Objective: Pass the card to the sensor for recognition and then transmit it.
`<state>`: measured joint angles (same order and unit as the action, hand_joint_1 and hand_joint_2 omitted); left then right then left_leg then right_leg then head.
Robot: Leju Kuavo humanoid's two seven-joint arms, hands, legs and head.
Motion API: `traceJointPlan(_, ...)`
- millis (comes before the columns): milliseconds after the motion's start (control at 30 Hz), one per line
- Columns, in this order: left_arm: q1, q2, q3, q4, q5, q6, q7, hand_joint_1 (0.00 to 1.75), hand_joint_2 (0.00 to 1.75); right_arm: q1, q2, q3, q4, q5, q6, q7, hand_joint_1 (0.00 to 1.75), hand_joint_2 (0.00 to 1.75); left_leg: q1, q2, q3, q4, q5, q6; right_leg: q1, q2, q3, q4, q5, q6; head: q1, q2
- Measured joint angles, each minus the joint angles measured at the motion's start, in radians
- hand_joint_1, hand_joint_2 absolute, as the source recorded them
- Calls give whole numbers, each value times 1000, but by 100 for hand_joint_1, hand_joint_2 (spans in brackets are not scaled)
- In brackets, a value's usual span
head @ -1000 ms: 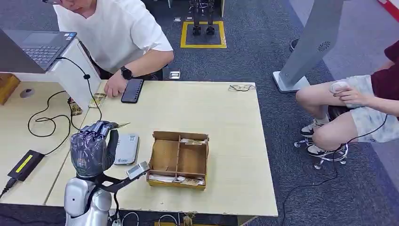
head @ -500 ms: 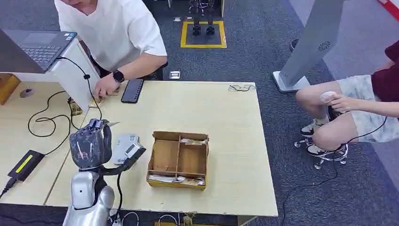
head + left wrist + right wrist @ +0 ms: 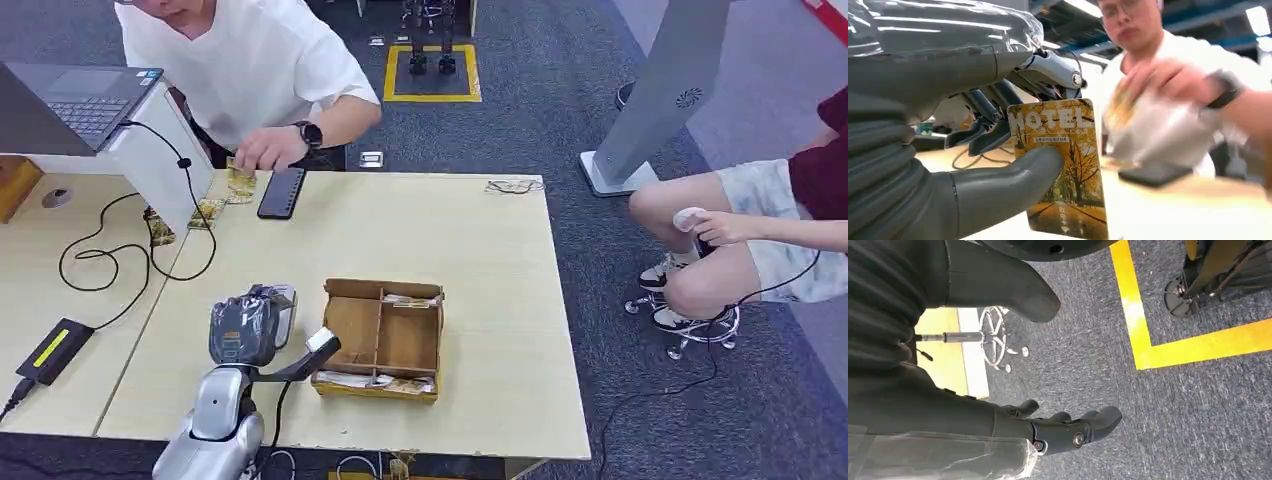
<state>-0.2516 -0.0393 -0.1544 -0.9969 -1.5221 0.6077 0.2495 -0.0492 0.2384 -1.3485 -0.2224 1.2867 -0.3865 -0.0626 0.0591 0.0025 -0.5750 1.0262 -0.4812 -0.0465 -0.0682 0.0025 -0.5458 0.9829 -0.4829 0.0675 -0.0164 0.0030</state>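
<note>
While the card (image 3: 1060,170) sits upright in the left hand (image 3: 243,328), thumb (image 3: 998,192) presses its printed face and the darker fingers (image 3: 990,117) back it from behind, so it's clamped, not loose. Card print: yellow autumn trees, "HOTEL" across the top. From the head view, that hand hangs low over the table (image 3: 480,260), right on top of the grey sensor (image 3: 283,296), which pokes out just past the fingers; card itself is hidden by the hand there, so can't tell if it touches the sensor. Hand is wrapped in clear plastic film.

Right hand (image 3: 1068,432): hanging over dark carpet, fingers slightly curled and apart from the thumb (image 3: 1013,292), nothing in it. Yellow floor tape (image 3: 1148,335) and a chair base (image 3: 994,335) lie beyond it.

Just beside the left hand, on the robot's right: cardboard box (image 3: 380,340) with dividers, paper slips along its near and far walls. Far table edge: black phone (image 3: 281,192) lying flat, a person in a white shirt (image 3: 250,60) reaching a hand (image 3: 262,150) with a wristwatch just beside it, holding something yellowish; blurred in the wrist view. More yellowish cards (image 3: 208,212) lie near the phone. Laptop (image 3: 75,100) sits on a raised white stand to the left, with a black cable (image 3: 110,255) looping over the adjoining desk and a black power brick (image 3: 55,350) near its front edge. Second person seated well apart on the right, knee (image 3: 660,205) in frame.
</note>
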Motion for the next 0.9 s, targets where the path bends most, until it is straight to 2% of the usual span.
traceJointPlan(333, -32, 25, -66, 70, 0, -43, 18, 175, 175, -1, 0, 0, 0, 1, 4, -1, 0, 175, 0, -1, 1, 0, 0, 0, 0, -1, 2, 0, 0, 0, 0, 0)
traceJointPlan(900, -40, 35, -90, 101, 4, -68, 18, 175, 175, -1, -3, 5, 0, 14, 8, 0, 0, 175, 0, -1, 6, 0, 1, 0, 0, -1, 8, 0, 0, 0, 0, 0)
